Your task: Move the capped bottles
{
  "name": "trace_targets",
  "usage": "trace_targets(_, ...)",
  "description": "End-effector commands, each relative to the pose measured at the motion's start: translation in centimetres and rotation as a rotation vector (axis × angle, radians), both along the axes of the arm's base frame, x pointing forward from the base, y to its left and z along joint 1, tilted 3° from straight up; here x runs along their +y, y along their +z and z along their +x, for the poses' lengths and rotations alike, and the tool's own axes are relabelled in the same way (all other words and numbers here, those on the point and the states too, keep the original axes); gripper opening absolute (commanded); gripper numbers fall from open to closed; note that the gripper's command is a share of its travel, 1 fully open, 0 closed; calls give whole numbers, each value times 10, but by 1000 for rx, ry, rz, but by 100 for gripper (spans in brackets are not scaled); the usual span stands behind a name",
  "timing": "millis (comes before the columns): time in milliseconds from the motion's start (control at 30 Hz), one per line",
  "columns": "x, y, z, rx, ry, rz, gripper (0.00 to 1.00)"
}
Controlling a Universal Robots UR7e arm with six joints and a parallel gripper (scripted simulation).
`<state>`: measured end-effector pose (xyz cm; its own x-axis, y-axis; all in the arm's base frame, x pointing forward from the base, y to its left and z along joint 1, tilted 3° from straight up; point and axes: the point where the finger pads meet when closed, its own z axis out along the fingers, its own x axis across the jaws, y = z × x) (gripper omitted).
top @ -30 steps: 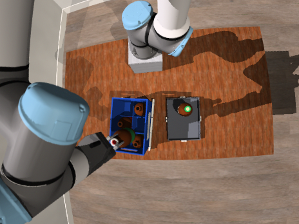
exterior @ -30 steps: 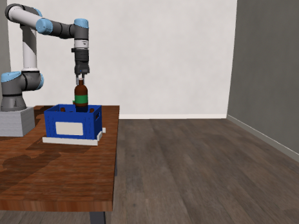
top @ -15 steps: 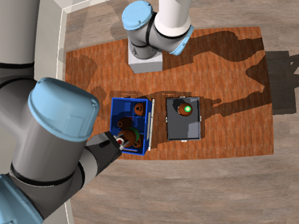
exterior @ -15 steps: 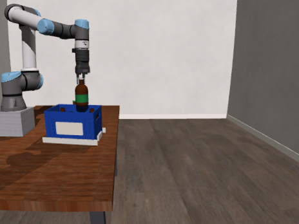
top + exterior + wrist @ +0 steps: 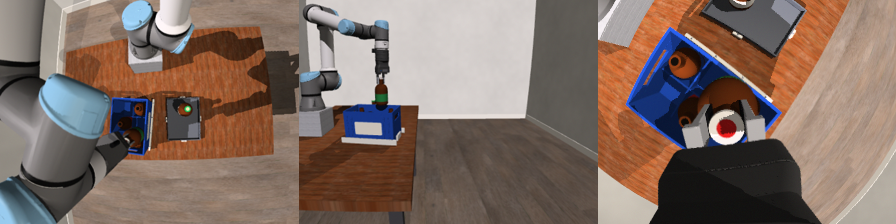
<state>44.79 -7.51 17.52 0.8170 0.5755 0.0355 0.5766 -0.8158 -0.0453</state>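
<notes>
My gripper (image 5: 726, 112) is shut on the neck of a brown bottle with a red cap (image 5: 726, 127) and a green label (image 5: 381, 94). I hold it upright, its base just above the blue crate's rim (image 5: 372, 125). The bottle also shows in the overhead view (image 5: 133, 136), over the crate's front part (image 5: 130, 126). Three open brown bottles (image 5: 139, 109) (image 5: 124, 123) stand in the crate. A brown bottle with a green cap (image 5: 187, 109) stands upright on the dark grey tray (image 5: 183, 118), right of the crate.
The robot's grey base block (image 5: 145, 63) stands at the back of the wooden table. The crate rests beside a white strip (image 5: 371, 140) near the table's front edge. My own arm (image 5: 61, 129) hides the table's left front part in the overhead view.
</notes>
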Motion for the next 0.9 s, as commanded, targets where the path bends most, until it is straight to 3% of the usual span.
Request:
trace_targets(0,10,1,1,-2,0,-1,0)
trace_targets(867,43,3,3,-2,0,-1,0)
